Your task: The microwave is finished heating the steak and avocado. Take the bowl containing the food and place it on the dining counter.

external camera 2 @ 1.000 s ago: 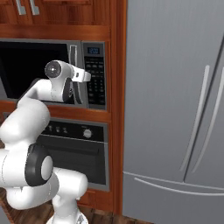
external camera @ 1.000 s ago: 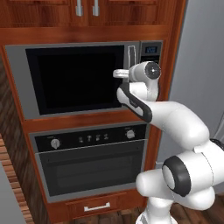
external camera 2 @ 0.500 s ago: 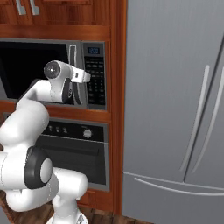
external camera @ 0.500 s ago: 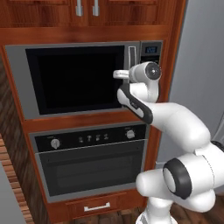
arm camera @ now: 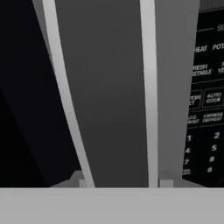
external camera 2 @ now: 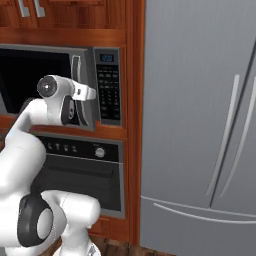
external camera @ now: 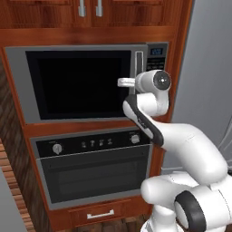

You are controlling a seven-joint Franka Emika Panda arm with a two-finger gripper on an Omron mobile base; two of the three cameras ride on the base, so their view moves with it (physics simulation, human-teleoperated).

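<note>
Handle first: I have the gripper up against the vertical steel bar handle of the wide steel-grey microwave with its black glass door, which is slightly open. The handle's long axis runs up and down, dead ahead of the hand, dark keypad panel just to its right. Whether the gripper is wide or closed I cannot tell. Presumably the bowl sits hidden behind that door.

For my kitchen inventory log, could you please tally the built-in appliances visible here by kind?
Microwave: 1
Oven with knobs, below it: 1
Refrigerator, steel-grey with double doors: 1
Total: 3
</note>
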